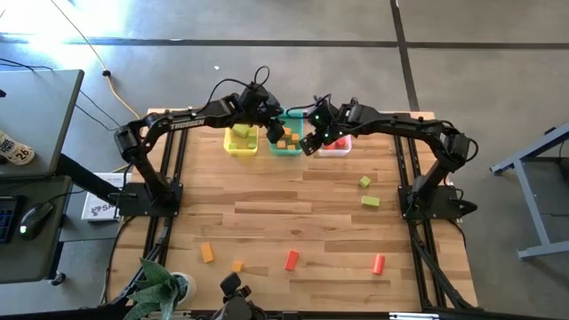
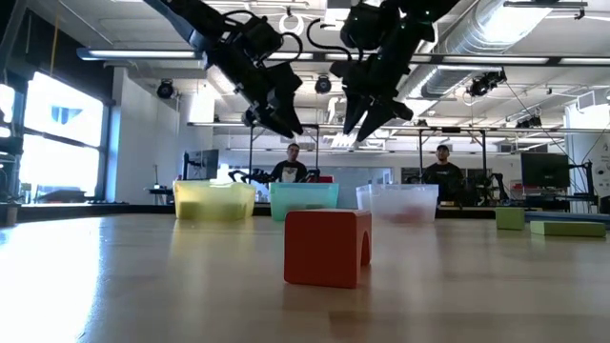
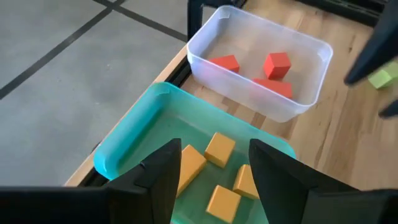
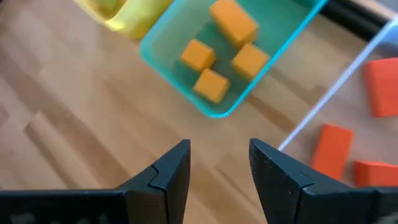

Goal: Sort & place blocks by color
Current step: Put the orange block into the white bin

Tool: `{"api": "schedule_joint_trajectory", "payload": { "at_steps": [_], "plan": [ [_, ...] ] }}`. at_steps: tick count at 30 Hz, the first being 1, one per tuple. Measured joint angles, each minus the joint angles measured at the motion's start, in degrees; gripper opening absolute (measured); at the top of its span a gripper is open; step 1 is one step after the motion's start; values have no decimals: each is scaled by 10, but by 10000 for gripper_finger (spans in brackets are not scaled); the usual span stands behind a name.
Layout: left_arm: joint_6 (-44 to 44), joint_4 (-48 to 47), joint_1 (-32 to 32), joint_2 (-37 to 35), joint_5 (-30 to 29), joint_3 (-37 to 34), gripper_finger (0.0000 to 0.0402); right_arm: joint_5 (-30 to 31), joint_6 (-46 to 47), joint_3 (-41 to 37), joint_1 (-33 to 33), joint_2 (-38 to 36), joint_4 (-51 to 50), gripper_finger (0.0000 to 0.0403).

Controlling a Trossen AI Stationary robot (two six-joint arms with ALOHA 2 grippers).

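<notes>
Three bins stand in a row at the table's far edge: yellow (image 1: 240, 140), teal (image 1: 286, 140) and clear (image 1: 336, 145). The teal bin (image 3: 134, 134) holds several orange blocks (image 3: 219, 149); the clear bin (image 3: 261, 46) holds three red blocks (image 3: 277, 64); green pieces (image 1: 252, 142) lie in the yellow bin. My left gripper (image 3: 214, 155) hovers open and empty over the teal bin. My right gripper (image 4: 219, 152) hovers open and empty over bare table just near of the teal bin (image 4: 217, 109) and clear bin. Loose blocks lie on the table: two green (image 1: 370, 202), two orange (image 1: 207, 252), two red (image 1: 292, 260).
In the low view, a red block with an arched cut-out (image 2: 327, 246) stands near the camera, with green blocks (image 2: 510, 217) at the right. Both grippers (image 2: 276, 119) (image 2: 367, 114) hang close together above the bins. Two people stand in the room beyond. A plant (image 1: 160, 289) sits at the near left corner.
</notes>
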Motion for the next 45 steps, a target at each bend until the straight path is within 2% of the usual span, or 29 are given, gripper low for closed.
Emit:
{"api": "schedule_joint_trajectory", "payload": {
  "at_steps": [11,19,29,39,45],
  "plan": [
    [-1,-108,-4,-74,0,0,177,-37,0,0,63,0,0,151],
    [-1,-216,-19,-117,0,0,177,-35,0,0,120,0,2,152],
    [-12,-332,-60,-136,-2,0,177,-34,-5,0,189,0,2,194],
    [-107,-422,-112,-136,-13,0,177,-41,-156,0,233,0,4,204],
    [-184,-464,-153,-136,-14,0,177,-91,-255,0,258,0,26,204]
  ]
}}
